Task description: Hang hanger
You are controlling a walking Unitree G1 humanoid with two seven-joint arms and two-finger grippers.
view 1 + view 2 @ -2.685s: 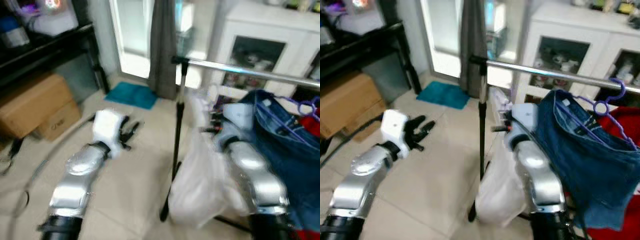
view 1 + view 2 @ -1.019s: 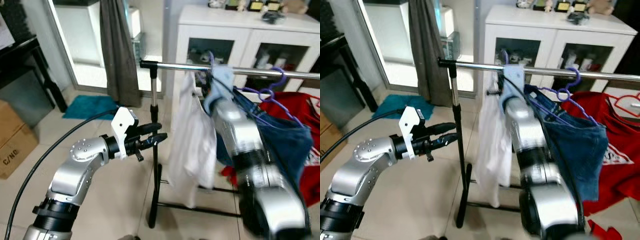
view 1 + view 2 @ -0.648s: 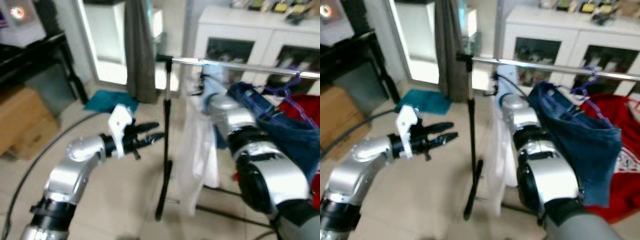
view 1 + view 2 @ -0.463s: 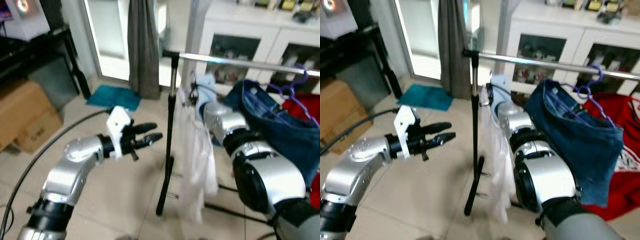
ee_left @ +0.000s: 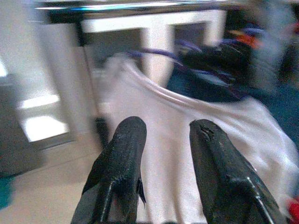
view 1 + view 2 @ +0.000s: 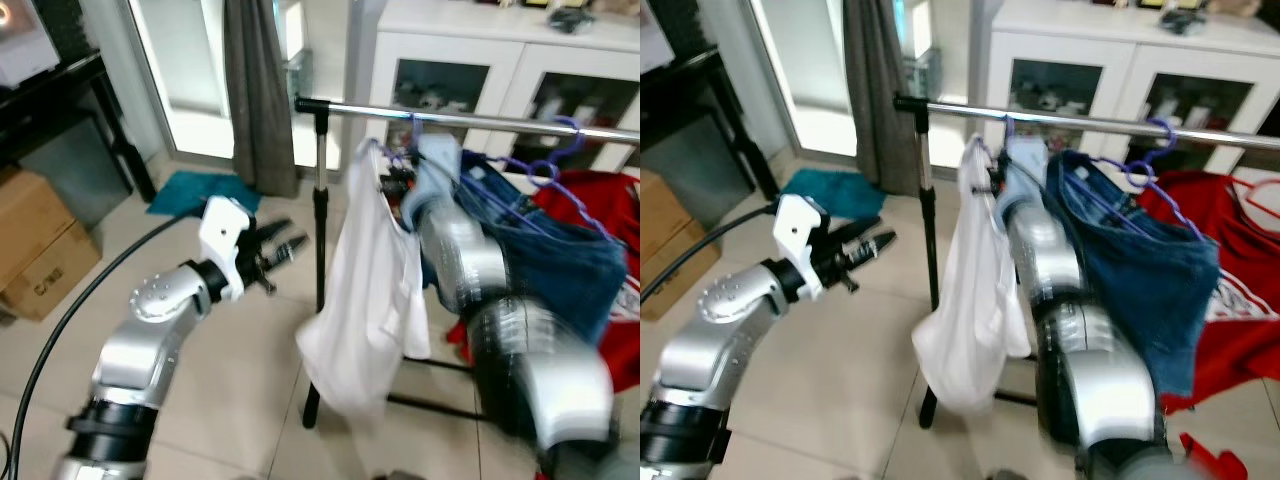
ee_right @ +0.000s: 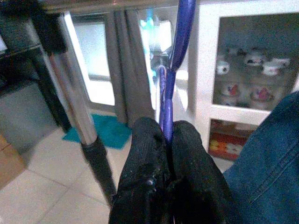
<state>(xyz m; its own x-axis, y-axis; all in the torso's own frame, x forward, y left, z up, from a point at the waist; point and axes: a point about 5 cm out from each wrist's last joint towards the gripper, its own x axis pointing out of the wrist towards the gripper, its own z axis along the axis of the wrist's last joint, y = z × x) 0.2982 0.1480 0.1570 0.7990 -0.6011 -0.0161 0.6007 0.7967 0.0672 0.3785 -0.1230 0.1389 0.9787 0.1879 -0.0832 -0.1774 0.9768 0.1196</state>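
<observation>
Purple plastic hanger [image 7: 169, 88], thin-stemmed, its stem pinched between the two pressed-together black fingers of the right hand [image 7: 167, 140]; the stem runs roughly upright from the fingers toward the chrome clothes rail [image 6: 470, 120], with the curved hook at the top lying close to the rail (whether the hook rests on it cannot be told). A white shirt [image 6: 365, 300] drapes from this hanger and hangs down beside the rack's black upright post [image 6: 318, 250], its lower hem bunched out toward the robot's left. Further along the rail to the robot's right, blue jeans [image 6: 1130, 270] hang on a second purple hanger [image 6: 1155, 135], with a red garment [image 6: 1240, 300] beyond them. The left hand [image 6: 280, 250] is held in the air, apart from the post, its fingers [image 5: 121, 158] spread and holding nothing, pointing toward the shirt.
</observation>
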